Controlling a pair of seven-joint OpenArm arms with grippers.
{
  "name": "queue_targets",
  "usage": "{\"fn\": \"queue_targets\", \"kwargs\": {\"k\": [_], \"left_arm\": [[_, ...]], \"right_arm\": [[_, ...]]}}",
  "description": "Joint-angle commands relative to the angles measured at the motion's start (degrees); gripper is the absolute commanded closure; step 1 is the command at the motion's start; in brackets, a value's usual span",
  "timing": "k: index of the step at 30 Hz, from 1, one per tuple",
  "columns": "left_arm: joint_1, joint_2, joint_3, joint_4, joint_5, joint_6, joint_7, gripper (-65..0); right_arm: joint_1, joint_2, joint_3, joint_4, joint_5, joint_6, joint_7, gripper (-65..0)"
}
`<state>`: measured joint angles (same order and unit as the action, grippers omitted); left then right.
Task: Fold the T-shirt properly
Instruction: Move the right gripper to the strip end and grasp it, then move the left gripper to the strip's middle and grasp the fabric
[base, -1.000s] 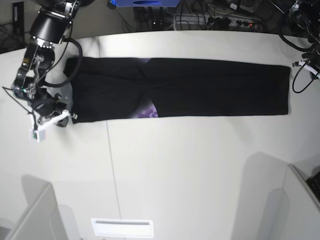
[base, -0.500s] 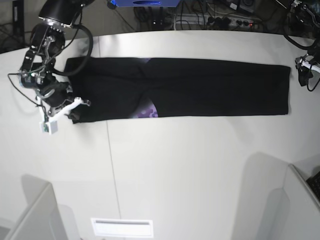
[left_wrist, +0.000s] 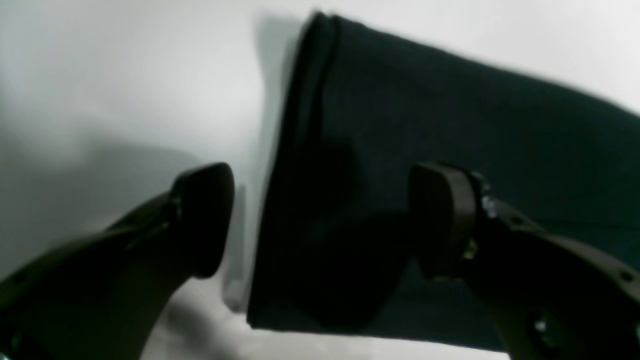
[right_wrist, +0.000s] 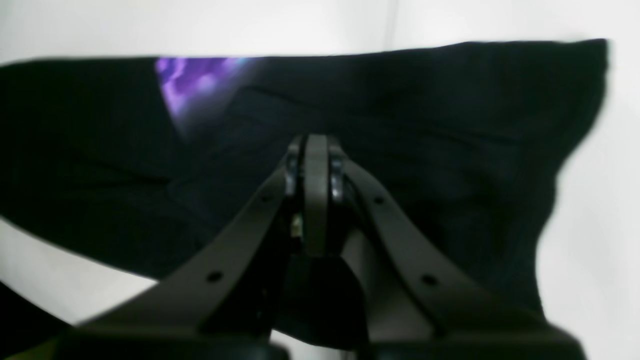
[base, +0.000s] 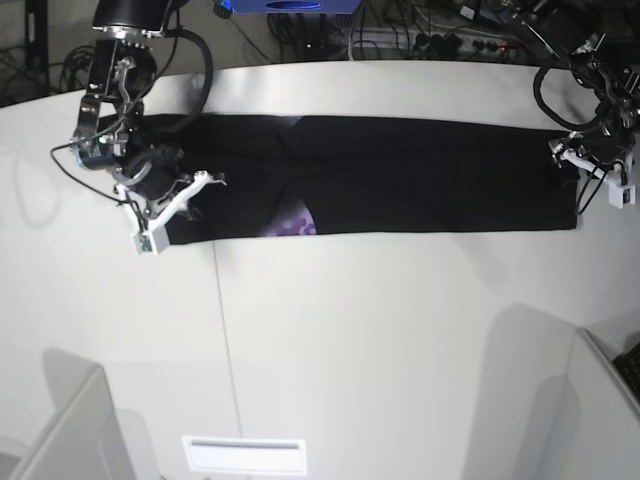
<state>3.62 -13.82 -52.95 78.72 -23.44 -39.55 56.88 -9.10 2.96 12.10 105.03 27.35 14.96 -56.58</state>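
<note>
Both wrist views are blurred, so cloth texture and seams can barely be made out, and in the base view part of the near-left end of the T-shirt (base: 400, 175) is covered by the right arm. Only a small patch of purple print (base: 296, 224) is exposed at the lower edge of the folded cloth, with a sliver more at the upper edge; the rest of the print is folded out of sight.

The T-shirt is laid flat on the white table (base: 350, 340) as a long, narrow black band. Its long axis runs across the table from one arm to the other, toward the table's far side.

The right gripper (right_wrist: 310, 165) is seen in its wrist view with its fingers pressed together, poised above the black cloth near the band's end; whether any cloth is caught between them cannot be told. The arm is bent down from the upper-left corner of the base view.

The left gripper (left_wrist: 320, 220) is held with its fingers spread wide, straddling the folded end edge of the band, one finger over the table and the other over the cloth. Contact with the cloth cannot be judged.
</note>
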Motion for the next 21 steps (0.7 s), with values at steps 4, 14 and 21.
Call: {"fn": "queue_targets", "kwargs": {"k": [4,14,21], "left_arm": [[-2.1,-1.1,-0.2,-1.8,3.7,-0.4,-0.8,-52.5],[-2.3,-1.4,-0.2,-10.0,4.3,-0.4,-0.9,-2.8],[-2.2,-3.6,-0.7,-9.0,4.0,-0.4,-2.2,0.0]], "right_arm": [[-0.5,-0.4,-0.1,2.9,0.7,0.1,0.9,0.0],[-1.8,-0.5,0.0,3.9,0.7,0.1,0.9,0.0],[-2.8,-0.5,0.0,3.9,0.7,0.1,0.9,0.0]]}}
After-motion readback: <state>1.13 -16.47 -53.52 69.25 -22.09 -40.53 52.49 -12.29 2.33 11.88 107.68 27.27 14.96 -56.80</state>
